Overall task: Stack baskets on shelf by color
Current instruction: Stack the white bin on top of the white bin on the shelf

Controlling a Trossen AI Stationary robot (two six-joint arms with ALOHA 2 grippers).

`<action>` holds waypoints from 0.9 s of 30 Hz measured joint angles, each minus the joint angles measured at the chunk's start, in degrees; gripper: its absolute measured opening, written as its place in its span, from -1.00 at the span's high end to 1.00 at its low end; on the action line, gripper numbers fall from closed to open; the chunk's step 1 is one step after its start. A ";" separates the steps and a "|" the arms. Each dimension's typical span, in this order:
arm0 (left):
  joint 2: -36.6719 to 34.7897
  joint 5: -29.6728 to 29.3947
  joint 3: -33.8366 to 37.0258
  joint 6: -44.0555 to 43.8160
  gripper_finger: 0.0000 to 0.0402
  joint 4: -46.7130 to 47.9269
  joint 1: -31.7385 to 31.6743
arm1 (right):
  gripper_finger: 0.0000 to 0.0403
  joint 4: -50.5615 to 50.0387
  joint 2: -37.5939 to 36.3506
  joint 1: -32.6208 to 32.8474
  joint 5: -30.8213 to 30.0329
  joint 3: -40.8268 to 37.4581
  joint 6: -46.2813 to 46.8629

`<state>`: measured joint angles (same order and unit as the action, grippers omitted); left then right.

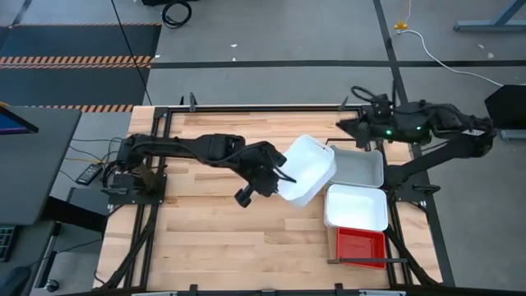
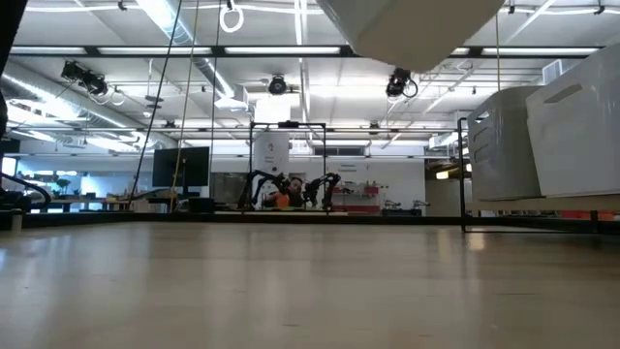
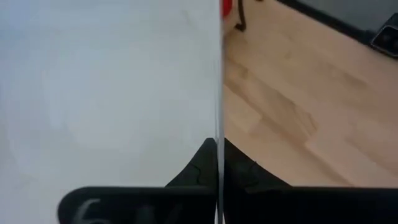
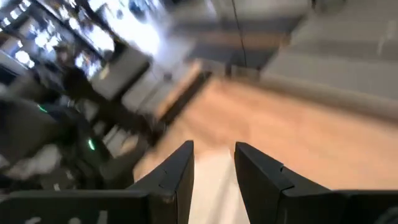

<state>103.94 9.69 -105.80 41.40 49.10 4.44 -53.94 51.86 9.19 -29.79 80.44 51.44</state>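
1. one white basket (image 1: 308,170) hangs tilted above the table (image 1: 205,230), the left gripper (image 1: 275,177) clamped on its thin rim.
2. it looks light, stiff and smooth; a wall edge seems the best hold, though a pinch there may slip.
3. grey basket (image 1: 359,167), second white basket (image 1: 356,207) and red basket (image 1: 361,245) line the shelf (image 1: 332,177).
4. right gripper (image 4: 214,168) moves part open, empty, by the far edge.

Both arms (image 1: 205,150) black w/ jointed segments; right arm (image 1: 427,123) shows small green lights, black cables alongside.
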 joint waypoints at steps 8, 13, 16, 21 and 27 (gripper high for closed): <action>0.20 3.73 0.03 7.07 0.99 4.09 1.08 | 0.40 -10.35 2.13 -4.78 22.62 0.00 9.07; 0.31 6.92 0.36 10.06 1.00 4.68 0.31 | 0.40 -11.23 6.08 -7.23 32.15 0.00 8.00; 0.31 6.89 0.38 10.48 1.00 4.57 -0.31 | 0.40 -11.72 9.47 -8.24 37.38 -0.01 5.66; 0.33 6.93 0.38 10.28 0.99 4.87 -0.85 | 0.40 -11.24 14.05 -10.18 42.70 0.00 2.11; 0.35 7.07 0.41 10.24 0.98 4.74 -0.80 | 0.39 -13.44 17.47 -12.90 49.25 0.00 -3.07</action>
<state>104.29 16.76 -105.39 51.64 53.84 3.64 -67.38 69.32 -3.71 19.46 80.44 48.37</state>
